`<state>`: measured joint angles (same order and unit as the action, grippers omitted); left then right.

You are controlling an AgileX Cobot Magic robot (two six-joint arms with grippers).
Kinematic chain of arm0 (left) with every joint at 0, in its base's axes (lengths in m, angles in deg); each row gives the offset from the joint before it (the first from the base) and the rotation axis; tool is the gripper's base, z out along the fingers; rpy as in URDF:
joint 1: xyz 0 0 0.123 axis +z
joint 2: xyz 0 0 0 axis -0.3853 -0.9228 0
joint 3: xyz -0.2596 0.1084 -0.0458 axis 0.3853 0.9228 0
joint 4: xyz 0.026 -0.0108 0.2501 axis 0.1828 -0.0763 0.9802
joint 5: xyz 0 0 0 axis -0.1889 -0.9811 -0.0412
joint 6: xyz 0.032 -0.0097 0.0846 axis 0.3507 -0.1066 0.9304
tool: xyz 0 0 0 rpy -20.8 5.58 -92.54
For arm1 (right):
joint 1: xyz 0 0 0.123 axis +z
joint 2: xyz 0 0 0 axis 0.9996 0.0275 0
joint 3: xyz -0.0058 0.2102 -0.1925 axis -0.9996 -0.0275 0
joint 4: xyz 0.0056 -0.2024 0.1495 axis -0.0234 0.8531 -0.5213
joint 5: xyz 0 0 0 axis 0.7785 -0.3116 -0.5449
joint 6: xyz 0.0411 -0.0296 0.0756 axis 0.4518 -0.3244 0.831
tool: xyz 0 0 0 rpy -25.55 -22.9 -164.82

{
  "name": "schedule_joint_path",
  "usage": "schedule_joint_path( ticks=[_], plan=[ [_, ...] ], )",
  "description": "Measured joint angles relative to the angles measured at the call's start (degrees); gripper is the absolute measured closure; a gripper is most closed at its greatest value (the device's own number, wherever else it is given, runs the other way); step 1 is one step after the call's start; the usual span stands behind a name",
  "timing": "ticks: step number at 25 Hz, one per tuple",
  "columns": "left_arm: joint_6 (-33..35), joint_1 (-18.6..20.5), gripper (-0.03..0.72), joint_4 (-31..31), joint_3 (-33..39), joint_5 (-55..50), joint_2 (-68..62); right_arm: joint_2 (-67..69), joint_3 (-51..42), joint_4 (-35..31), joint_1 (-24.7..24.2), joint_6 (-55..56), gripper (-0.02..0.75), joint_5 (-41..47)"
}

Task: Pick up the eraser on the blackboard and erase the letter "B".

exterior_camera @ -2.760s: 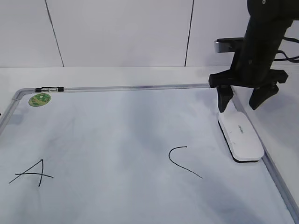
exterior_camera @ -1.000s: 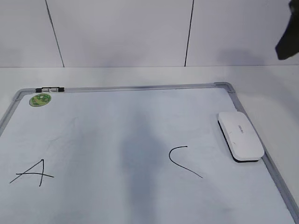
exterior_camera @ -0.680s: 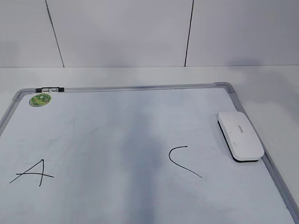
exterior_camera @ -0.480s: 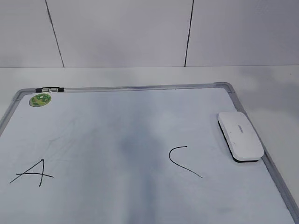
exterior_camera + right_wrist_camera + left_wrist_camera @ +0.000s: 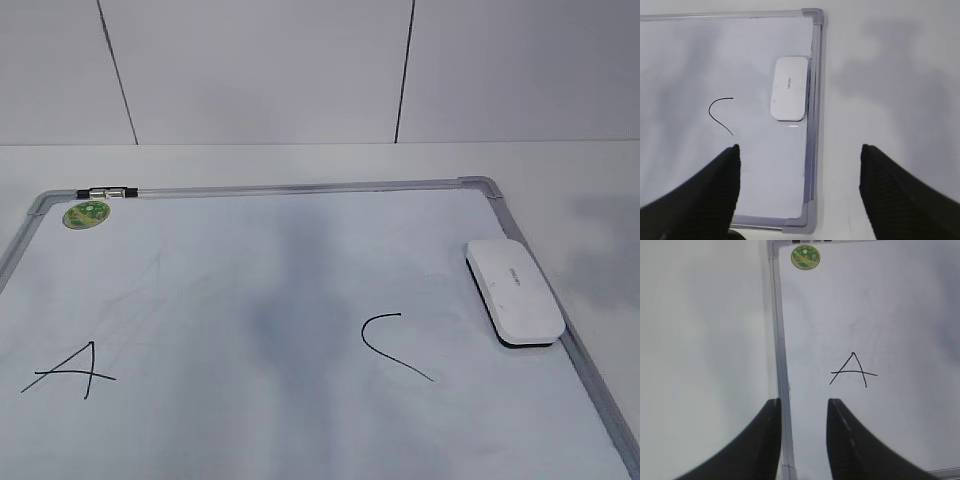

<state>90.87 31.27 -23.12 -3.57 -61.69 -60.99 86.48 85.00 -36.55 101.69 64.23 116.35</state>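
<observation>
**Eraser lies alone at the board's right edge**

Exterior view: The eraser [image 5: 513, 292] rests flat on the board [image 5: 250, 300], hard against the right frame rail, right of the "C" [image 5: 393, 345]. Its long axis runs along that rail, near end toward the camera. The "A" [image 5: 68, 369] sits at lower left, a green sticker [image 5: 86, 213] in the far left corner. No "B" shows, and neither pincer is in this view.

Left wrist view: The left pincer [image 5: 803, 440] hangs above the board's left rail, fingers partly apart, holding nothing and touching nothing. The "A" lies ahead of it and to its right, the sticker farther ahead.

Right wrist view: The right pincer [image 5: 800, 185] hangs high over the board's near right corner, fingers spread wide and empty. The eraser lies ahead of it, between the fingers' lines and well apart from them, lengthwise straight ahead.
</observation>
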Motion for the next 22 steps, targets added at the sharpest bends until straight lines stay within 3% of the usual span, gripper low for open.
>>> schedule_joint_path(
  ticks=[13,22],
  plan=[
    [4.82,-3.84,0.450,-1.64,14.66,1.55,21.55,-20.84,-13.72,0.13,0.00,-2.25,0.183,0.34],
    [9.16,-4.06,0.450,-1.29,22.27,2.24,34.84,-33.02,-25.18,0.37,0.00,-2.37,0.183,0.46]
  ],
)
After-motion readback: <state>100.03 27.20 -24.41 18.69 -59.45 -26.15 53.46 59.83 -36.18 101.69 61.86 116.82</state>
